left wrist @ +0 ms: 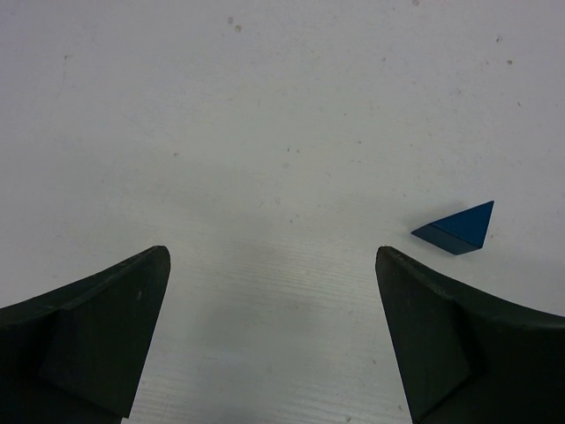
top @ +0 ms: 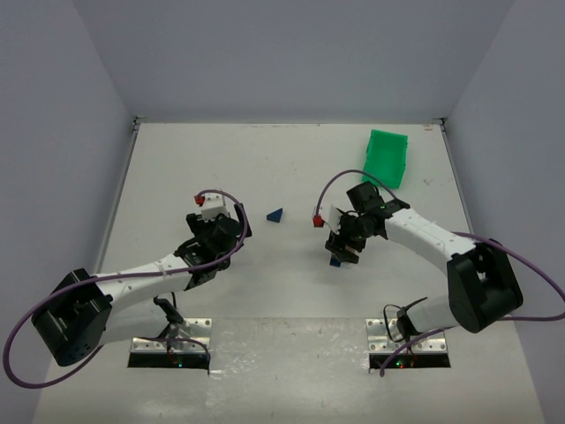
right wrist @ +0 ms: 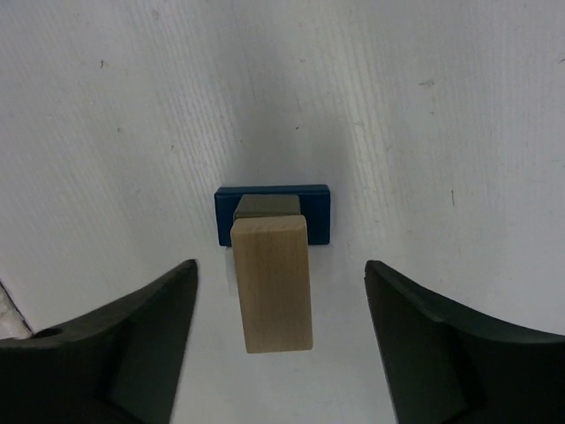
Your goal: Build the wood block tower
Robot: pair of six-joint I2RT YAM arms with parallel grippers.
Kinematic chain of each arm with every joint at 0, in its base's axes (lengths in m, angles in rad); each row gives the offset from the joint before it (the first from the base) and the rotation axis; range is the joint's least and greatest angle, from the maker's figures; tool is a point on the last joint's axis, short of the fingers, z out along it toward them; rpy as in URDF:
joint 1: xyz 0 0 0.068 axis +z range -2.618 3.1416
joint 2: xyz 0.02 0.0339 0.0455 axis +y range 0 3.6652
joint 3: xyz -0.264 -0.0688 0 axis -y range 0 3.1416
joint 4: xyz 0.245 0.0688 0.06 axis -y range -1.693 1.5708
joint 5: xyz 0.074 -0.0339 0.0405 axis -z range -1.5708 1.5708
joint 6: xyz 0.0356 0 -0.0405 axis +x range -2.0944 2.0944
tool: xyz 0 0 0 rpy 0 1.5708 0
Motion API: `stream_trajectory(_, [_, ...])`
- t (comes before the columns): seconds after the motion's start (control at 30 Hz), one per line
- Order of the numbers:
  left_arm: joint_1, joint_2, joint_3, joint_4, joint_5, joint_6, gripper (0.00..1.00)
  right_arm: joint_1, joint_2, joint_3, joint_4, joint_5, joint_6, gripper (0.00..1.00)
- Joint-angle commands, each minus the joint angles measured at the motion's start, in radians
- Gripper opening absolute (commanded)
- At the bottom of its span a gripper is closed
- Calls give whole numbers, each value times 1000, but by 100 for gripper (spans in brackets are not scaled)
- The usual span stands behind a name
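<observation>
The wood block tower is a tan block (right wrist: 272,283) lying on a flat dark blue block (right wrist: 316,212). My right gripper (right wrist: 280,265) is open above it, one finger on each side of the tan block, not touching it. In the top view the right gripper (top: 344,247) hides most of the tower; only a bit of the blue block (top: 335,261) shows. A blue wedge (top: 274,215) lies alone on the table, also in the left wrist view (left wrist: 459,228). My left gripper (left wrist: 272,253) is open and empty, with the wedge ahead and to its right.
A green plastic bin (top: 386,157) lies at the back right of the white table (top: 265,168). Grey walls close in the table on the left, back and right.
</observation>
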State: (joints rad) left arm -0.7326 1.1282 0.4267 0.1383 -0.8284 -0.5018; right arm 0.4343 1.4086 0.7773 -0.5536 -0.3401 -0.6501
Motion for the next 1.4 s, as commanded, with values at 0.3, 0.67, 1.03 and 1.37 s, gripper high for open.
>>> stream_trajectory(0.3, [9, 7, 54, 120, 84, -7, 100, -3, -26, 321, 14, -132, 48, 99])
stream_trajectory(0.67, [16, -11, 124, 96, 50, -122, 100, 7, 233, 764, 193, 223, 850, 99])
stream_trajectory(1.03, [135, -154, 38, 87, 237, -160, 100, 100, 194, 448, 339, 326, 1383, 99])
stream_trajectory(1.37, [136, -274, -114, 210, 353, -102, 100, 236, 506, 577, 241, 485, 1547, 99])
